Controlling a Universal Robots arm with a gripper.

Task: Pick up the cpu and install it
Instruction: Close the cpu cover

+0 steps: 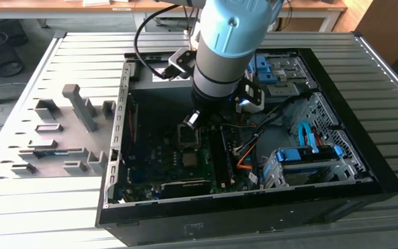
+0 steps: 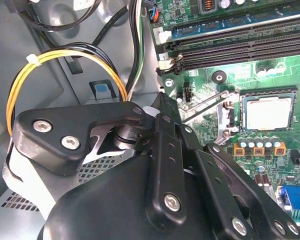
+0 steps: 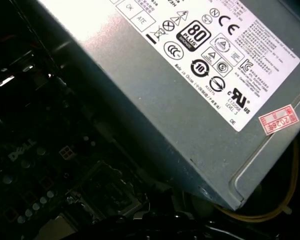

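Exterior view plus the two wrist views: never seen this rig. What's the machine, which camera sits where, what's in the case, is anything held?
The machine is a single robot arm with a gripper at its end, reaching down into an open computer case that lies on a slatted table. The exterior view comes from a camera off the arm that looks down on the whole scene. Both wrist views ride on the arm. The second wrist view looks past the black gripper linkage at the green motherboard, where the cpu lies in its socket with the latch lever raised beside it. The first wrist view looks at the grey power-supply box. The gripper holds nothing.
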